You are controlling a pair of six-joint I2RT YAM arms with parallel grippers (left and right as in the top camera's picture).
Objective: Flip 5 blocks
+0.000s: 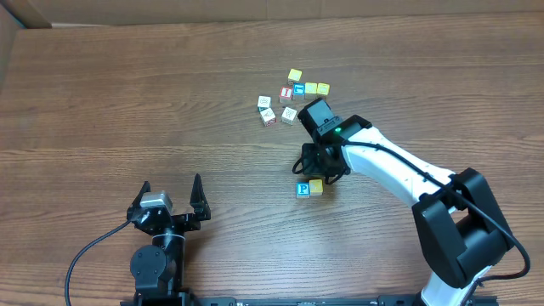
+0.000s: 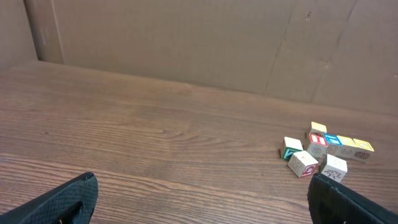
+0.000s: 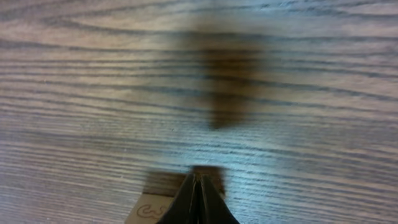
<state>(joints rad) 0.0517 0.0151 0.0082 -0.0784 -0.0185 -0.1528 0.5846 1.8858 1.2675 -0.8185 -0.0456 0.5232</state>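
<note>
Where brown wood-grain tabletop (image 1: 127,102) spreads overhead, blocks (image 1: 290,113) cluster far-centre; a blue-P block (image 1: 303,189) sits just beside the right tool (image 1: 314,176), pinched together, while the left tool (image 1: 170,202) gapes. Left wrist: a cardboard wall (image 2: 186,43) backs the tabletop. Right wrist: blurred grain fills the view.

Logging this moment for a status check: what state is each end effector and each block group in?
Left end effector: open, empty, far from all blocks.
Right end effector: shut, nothing between its fingers, low beside the pair of blocks.
P block: lying flat, blue P up, touching the yellow block.
Yellow block: lying flat, yellow face up.
Cluster: loose group, clear of both end effectors.
</note>
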